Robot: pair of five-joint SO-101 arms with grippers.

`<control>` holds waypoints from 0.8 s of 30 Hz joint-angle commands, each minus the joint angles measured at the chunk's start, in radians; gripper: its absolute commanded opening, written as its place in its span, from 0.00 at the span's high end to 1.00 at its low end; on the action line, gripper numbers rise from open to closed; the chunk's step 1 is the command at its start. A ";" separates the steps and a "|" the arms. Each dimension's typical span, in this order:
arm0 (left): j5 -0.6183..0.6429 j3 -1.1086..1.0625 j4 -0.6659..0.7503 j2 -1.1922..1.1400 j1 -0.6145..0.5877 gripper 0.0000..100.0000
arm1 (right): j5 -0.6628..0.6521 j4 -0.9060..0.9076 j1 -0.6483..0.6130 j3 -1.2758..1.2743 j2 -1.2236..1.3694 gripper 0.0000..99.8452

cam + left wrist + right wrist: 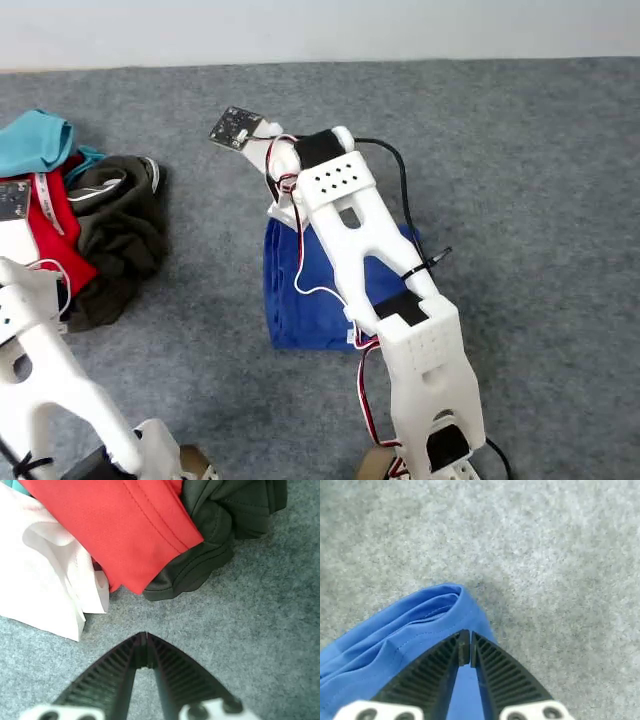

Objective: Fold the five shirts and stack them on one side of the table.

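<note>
**Entry 1.** Blue fabric shirt (283,305), folded into a rough rectangle with layered edges and a stitched hem. It lies flat at the middle of the grey felt-like surface (540,200).
- Right hand (470,649): fingers pressed tip to tip, nothing seen between them, directly over the shirt's rounded corner.

**Entry 2.** Heap of crumpled, overlapping shirts at the left of the high view:
- teal shirt (35,140)
- red shirt (115,525)
- dark olive shirt (225,515)
- white shirt (40,585)

- Left hand (146,650): closed tip to tip, over bare surface just beside the heap, not touching it.
</note>
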State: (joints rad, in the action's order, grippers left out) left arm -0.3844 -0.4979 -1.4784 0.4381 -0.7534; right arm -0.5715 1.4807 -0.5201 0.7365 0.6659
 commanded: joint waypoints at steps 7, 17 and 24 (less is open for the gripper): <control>-0.005 0.002 0.017 0.026 0.006 0.99 | 0.012 -0.056 -0.079 0.048 0.108 0.99; -0.005 0.002 0.017 0.026 0.005 0.99 | 0.008 0.091 -0.102 0.149 0.036 0.99; -0.005 0.002 0.017 0.026 0.005 0.99 | 0.009 0.239 -0.101 0.244 -0.044 0.99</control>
State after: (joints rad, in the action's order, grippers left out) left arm -0.3844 -0.4979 -1.4784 0.4381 -0.7534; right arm -0.5685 1.6602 -0.6214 0.9083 0.7181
